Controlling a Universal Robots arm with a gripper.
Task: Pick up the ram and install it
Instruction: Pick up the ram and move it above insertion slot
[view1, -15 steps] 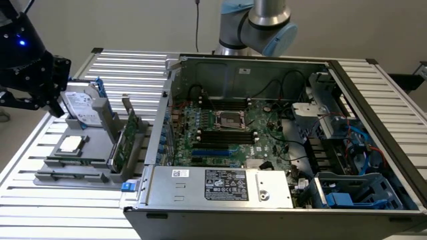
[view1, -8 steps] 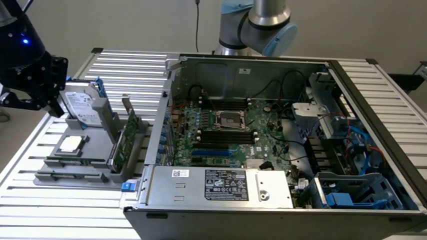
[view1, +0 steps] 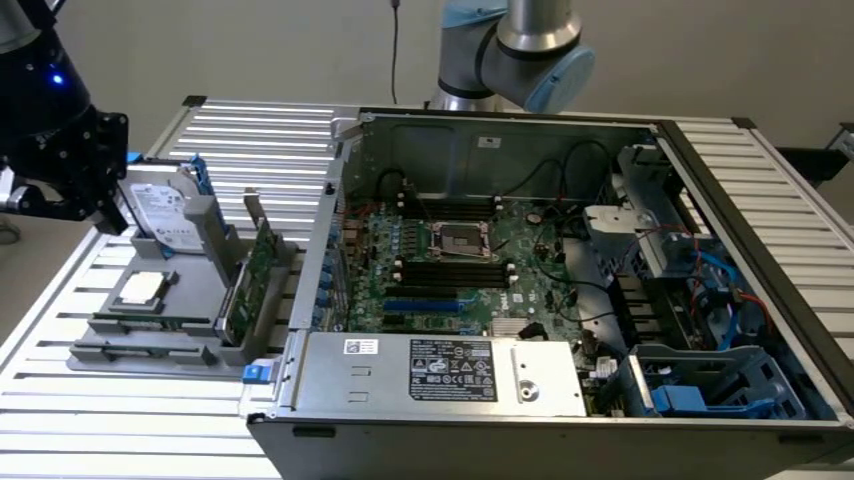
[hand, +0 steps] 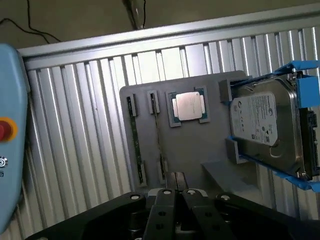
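- The slatted desk (view1: 80, 420) carries an open computer case (view1: 441, 150), with a grey tray (hand: 200, 150) beside it on the exterior view's left.
- A hard drive (hand: 260, 120) in a blue bracket sits at one end of the tray.
- The end effector (hand: 175, 194) hangs over the tray, clenched on nothing, fingers pressed together.
- The ram (hand: 134, 140) stands on edge in a tray slot, untouched, outside the case.
- The square processor (hand: 189, 106) lies between ram and hard drive.
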